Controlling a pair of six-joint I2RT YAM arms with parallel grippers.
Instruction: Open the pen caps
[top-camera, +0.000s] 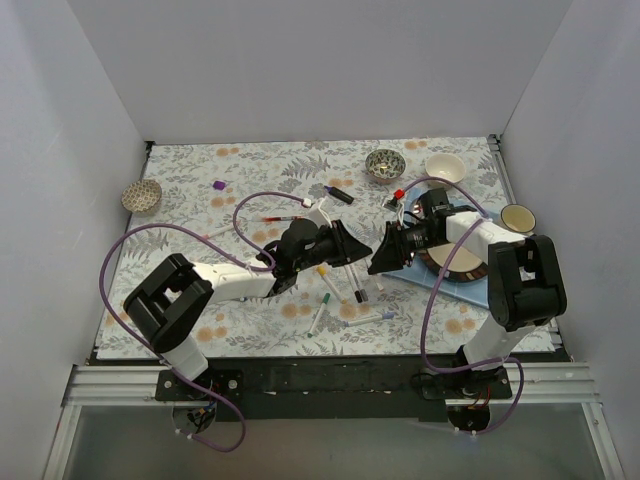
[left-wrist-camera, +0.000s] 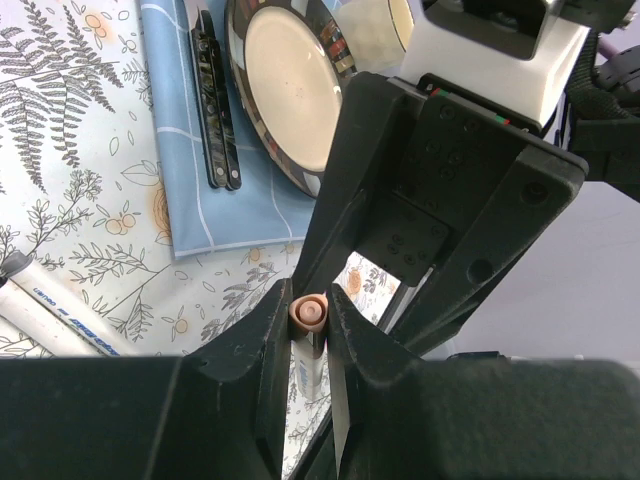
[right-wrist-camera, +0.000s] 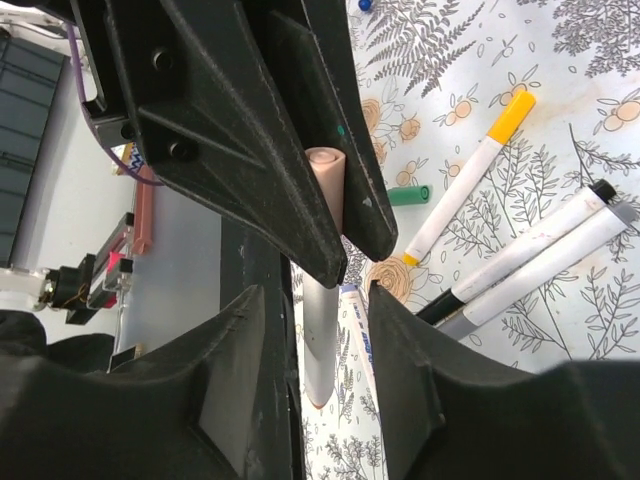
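Two arms meet nose to nose at the middle of the flowered surface (top-camera: 200, 165). The left jaws are clenched on one pink cap (left-wrist-camera: 308, 314), pinched right at their tips. The right jaws are released, straddling the pale barrel (right-wrist-camera: 318, 345) below the cap, with a gap showing on one side. Whether the cap is seated on the barrel I cannot tell.

One cap lies loose: a purple cap (top-camera: 219, 185) in the upper left. I count about seven loose pens from overhead, most bunched just below the jaws. Among them are a yellow-capped pen (right-wrist-camera: 470, 175), a green-capped pen (top-camera: 329, 296) and a black-tipped pen (right-wrist-camera: 540, 235). A red pen (top-camera: 280, 218) lies apart, above the left arm.

There are three bowls: a patterned bowl (top-camera: 142, 196) at the left edge, a second patterned bowl (top-camera: 385, 165) and a white bowl (top-camera: 445, 167) near the top edge. One cup (top-camera: 517, 217) sits at the right edge. One plate (left-wrist-camera: 290, 90) rests on one blue cloth (left-wrist-camera: 190, 180), with two dark handles (left-wrist-camera: 215, 100) beside its rim.

White walls close in three sides. The widest room is in the left half, between the left-edge bowl and the red pen.
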